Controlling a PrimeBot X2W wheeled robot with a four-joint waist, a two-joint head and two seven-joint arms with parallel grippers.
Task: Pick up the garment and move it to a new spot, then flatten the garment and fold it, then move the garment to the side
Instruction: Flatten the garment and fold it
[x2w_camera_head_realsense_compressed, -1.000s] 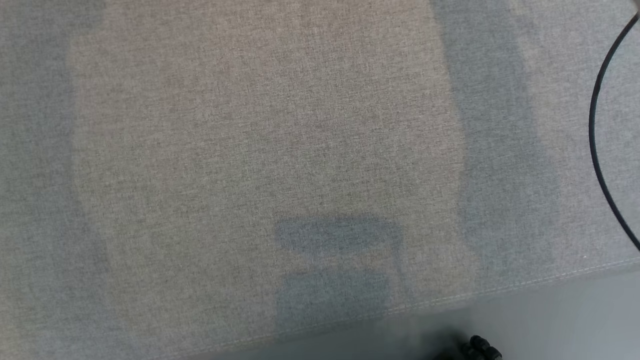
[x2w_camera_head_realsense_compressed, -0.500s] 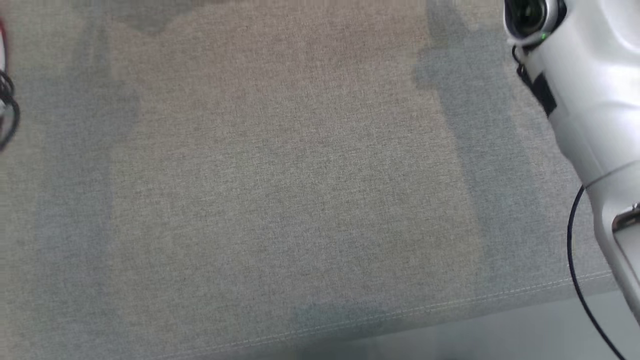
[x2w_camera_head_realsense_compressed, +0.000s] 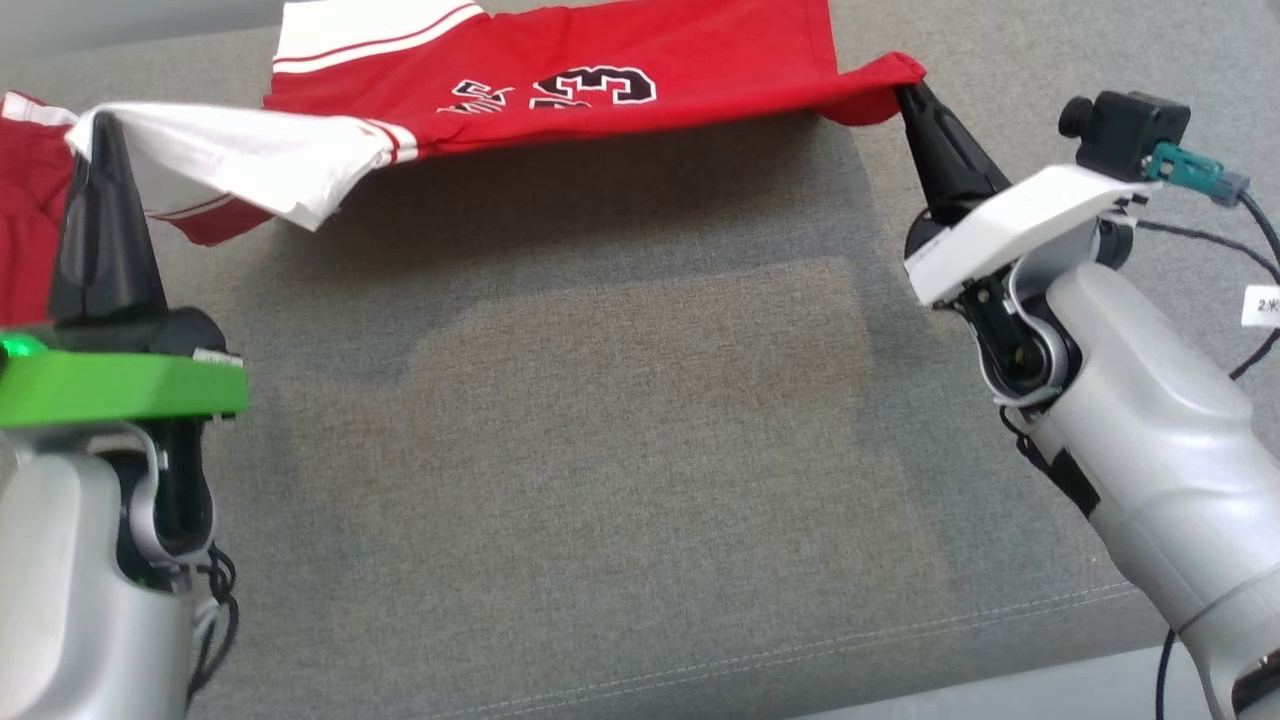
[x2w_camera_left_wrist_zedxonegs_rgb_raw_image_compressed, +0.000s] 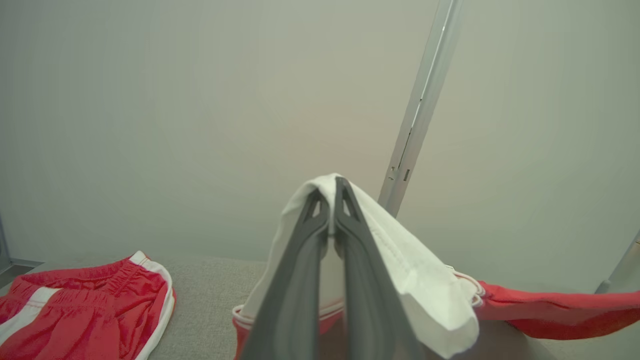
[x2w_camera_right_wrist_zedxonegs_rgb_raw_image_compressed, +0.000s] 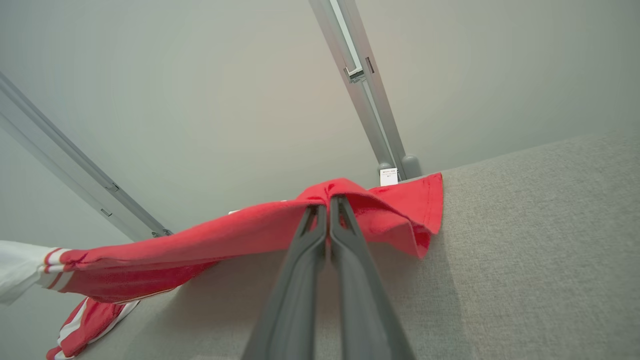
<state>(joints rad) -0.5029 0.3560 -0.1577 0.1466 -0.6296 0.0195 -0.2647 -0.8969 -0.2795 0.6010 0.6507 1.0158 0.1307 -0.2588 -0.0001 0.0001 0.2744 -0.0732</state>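
Observation:
A red garment (x2w_camera_head_realsense_compressed: 600, 85) with a white sleeve and black-and-white numbers hangs stretched between my two grippers above the grey cloth surface (x2w_camera_head_realsense_compressed: 620, 450). My left gripper (x2w_camera_head_realsense_compressed: 95, 125) is shut on the white sleeve part; in the left wrist view the white cloth (x2w_camera_left_wrist_zedxonegs_rgb_raw_image_compressed: 400, 250) drapes over the closed fingertips of the left gripper (x2w_camera_left_wrist_zedxonegs_rgb_raw_image_compressed: 334, 182). My right gripper (x2w_camera_head_realsense_compressed: 905, 95) is shut on a red corner of the garment. In the right wrist view the right gripper (x2w_camera_right_wrist_zedxonegs_rgb_raw_image_compressed: 328, 200) pinches the garment (x2w_camera_right_wrist_zedxonegs_rgb_raw_image_compressed: 250, 235) at a fold. The garment's far part rests on the surface.
A pair of red shorts (x2w_camera_left_wrist_zedxonegs_rgb_raw_image_compressed: 85, 305) with white stripes lies on the surface to the left of my left gripper. Metal posts (x2w_camera_right_wrist_zedxonegs_rgb_raw_image_compressed: 365, 95) stand against the pale wall behind. The surface's stitched front edge (x2w_camera_head_realsense_compressed: 900, 625) runs along the bottom. A black cable (x2w_camera_head_realsense_compressed: 1262, 240) hangs at the right.
The head camera has swung up from bare grey cloth. Now the stretched garment and both arms fill the top and sides of the view.

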